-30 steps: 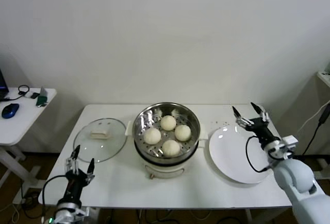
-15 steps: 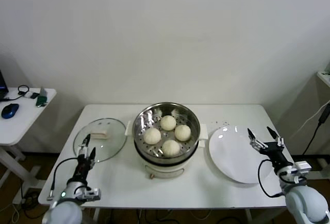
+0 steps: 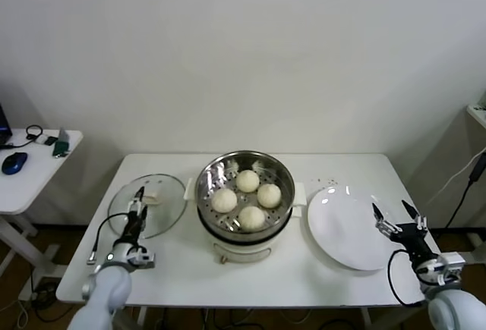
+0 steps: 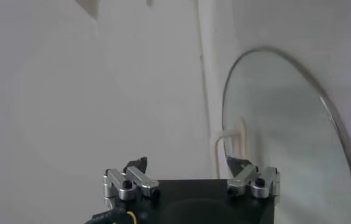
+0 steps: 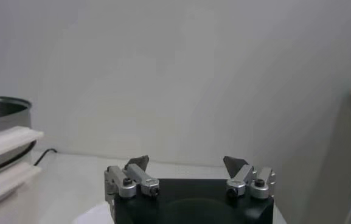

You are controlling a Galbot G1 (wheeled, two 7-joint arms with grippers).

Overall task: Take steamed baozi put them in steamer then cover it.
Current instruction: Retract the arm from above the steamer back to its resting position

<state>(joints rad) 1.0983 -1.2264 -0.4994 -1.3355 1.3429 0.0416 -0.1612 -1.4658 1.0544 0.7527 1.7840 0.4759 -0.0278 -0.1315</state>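
Note:
Several cream-white baozi (image 3: 224,200) lie on the perforated tray inside the shiny steamer (image 3: 282,177) at the table's middle. The clear glass cover (image 3: 163,212) lies flat on the table left of the steamer, its cream handle (image 3: 154,196) facing up. My left gripper (image 3: 137,199) is open over the cover, close to the handle. In the left wrist view the cover (image 4: 284,122) and its handle (image 4: 239,131) lie just past the open left gripper (image 4: 187,163). My right gripper (image 3: 389,209) is open and empty at the plate's right edge; nothing sits in front of the right gripper (image 5: 187,161).
An empty white plate (image 3: 338,227) lies right of the steamer. The steamer's white side handle (image 5: 5,137) shows in the right wrist view. A small side table (image 3: 30,178) with a mouse (image 3: 15,162) stands to the far left. A white wall rises behind the table.
My left gripper has moved from the table's front edge up to the cover. My right gripper has drawn back from the plate's far side toward its near right edge.

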